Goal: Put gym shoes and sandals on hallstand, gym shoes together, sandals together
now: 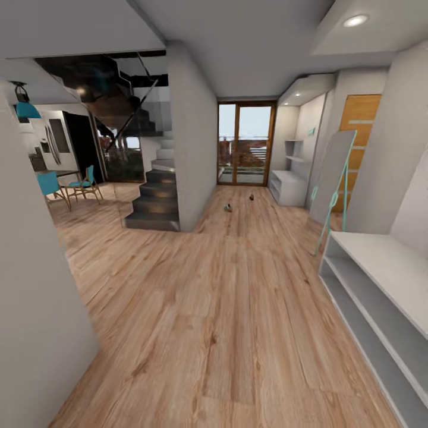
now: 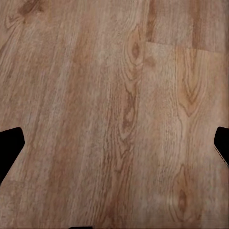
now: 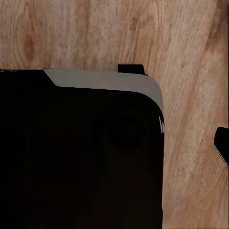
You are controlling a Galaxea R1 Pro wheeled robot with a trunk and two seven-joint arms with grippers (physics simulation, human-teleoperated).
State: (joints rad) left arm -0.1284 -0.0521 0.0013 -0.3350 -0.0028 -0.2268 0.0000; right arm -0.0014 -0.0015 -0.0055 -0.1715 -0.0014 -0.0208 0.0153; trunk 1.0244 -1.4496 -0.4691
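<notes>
Facing down the corridor floor toward small, distant shoes; left tool hanging spread, gripping nothing; right tool's state unclear.

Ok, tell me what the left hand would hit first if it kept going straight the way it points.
Probably the corridor floor: bare wood planks lie straight ahead of the left hand, nothing between.

black fingertips, black base w/ grey rim

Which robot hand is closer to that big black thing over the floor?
Right. The right gripper hangs above the black part; the left gripper hangs above bare floor.
</notes>
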